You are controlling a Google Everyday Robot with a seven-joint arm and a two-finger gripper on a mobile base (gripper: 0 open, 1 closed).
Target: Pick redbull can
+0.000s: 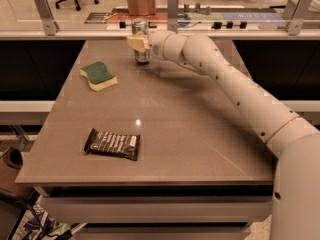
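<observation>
**Me:** My pincer (139,43) is out at the far side of the table (200,144), right at the redbull can (141,28). A pale part of it lies across the front of the can's middle.

**You:** Clamped on the can, or apart?

**Me:** Clamped on the can. My pincer covers the can's waist, and it presses the metal.

**You:** And the can itself?

**Me:** Upright. Its silver top shows above my pincer and its lower end below, and that end seems to rest on the tabletop. It stands near the far edge, a little left of the middle, in front of the rail and to the left of a metal post (173,6).

**You:** What comes behind the pincer?

**Me:** My wrist, then my white arm (230,84), which runs from the can to the right and toward the near side, above the tabletop, down to my body at the lower right.

**You:** What else lies on the table?

**Me:** A green sponge (98,75) with a yellow underside lies left of the can and nearer to the front, apart from it. Much nearer the front edge, on the left, a dark snack bar (112,144) lies flat in its wrapper, well apart from both.
</observation>
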